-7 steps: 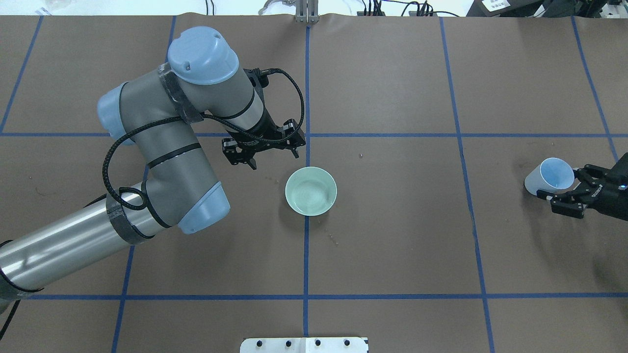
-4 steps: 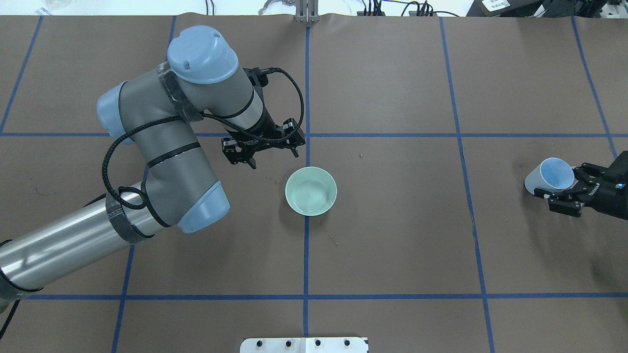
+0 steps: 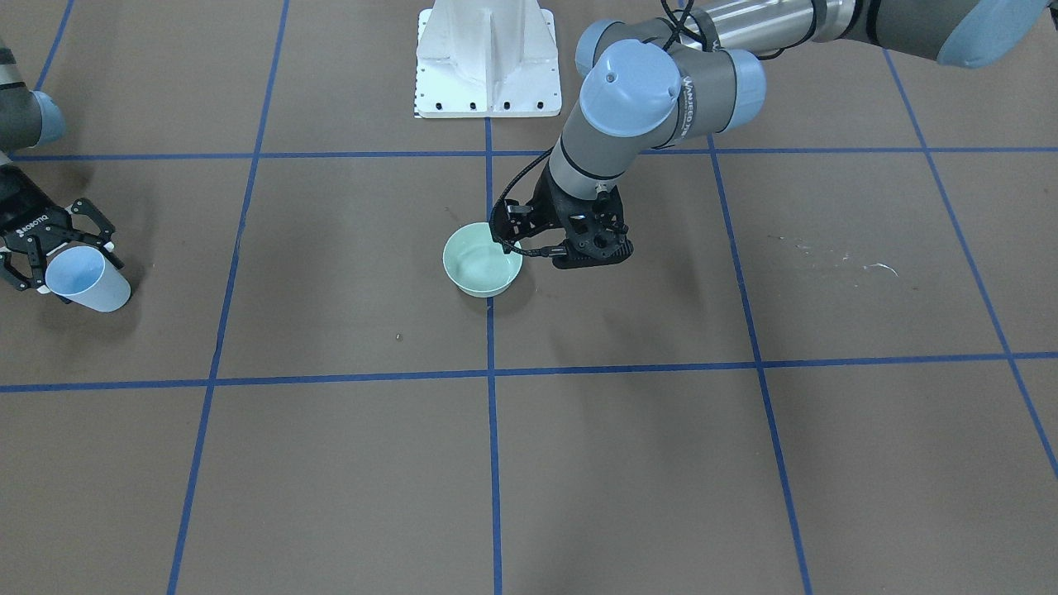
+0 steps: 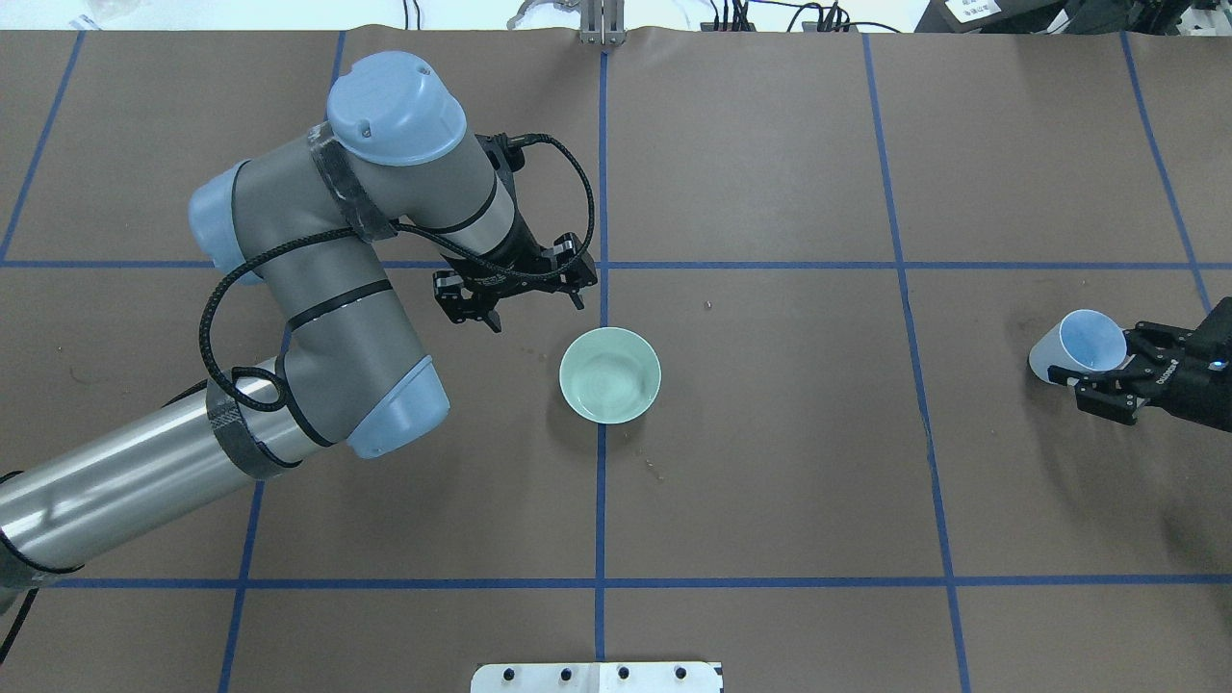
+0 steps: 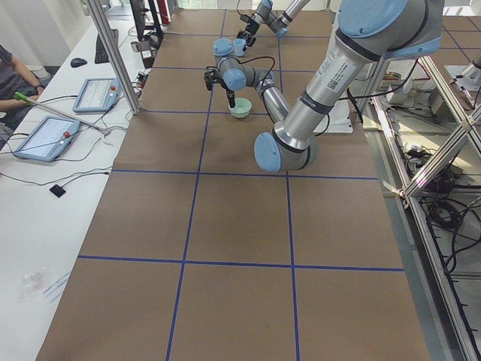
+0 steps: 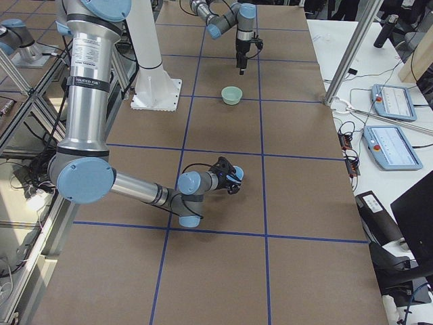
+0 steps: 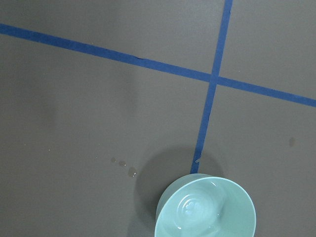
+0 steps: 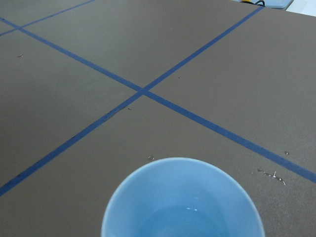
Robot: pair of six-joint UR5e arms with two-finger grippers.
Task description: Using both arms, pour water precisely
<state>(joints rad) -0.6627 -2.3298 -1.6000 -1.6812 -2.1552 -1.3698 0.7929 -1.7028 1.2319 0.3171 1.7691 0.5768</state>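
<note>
My left arm reaches out over the middle of the brown table, elbow bent, wrist turned straight down. My left claw hangs spread and empty above the table, just beside a pale green bowl on the side farther from my base, not touching it. My right arm stretches low along the table toward my right end, well apart from the bowl. My right claw is closing around a light blue cup, not yet gripping it. The cup is upright, its mouth up; I cannot tell whether its base touches the table. A little clear water lies in the bottom of the cup, seen only as small white glints. More of it sits in the bowl, showing faint rings. A few small drops dot the table just beside the bowl, near a crossing of blue tape lines.
</note>
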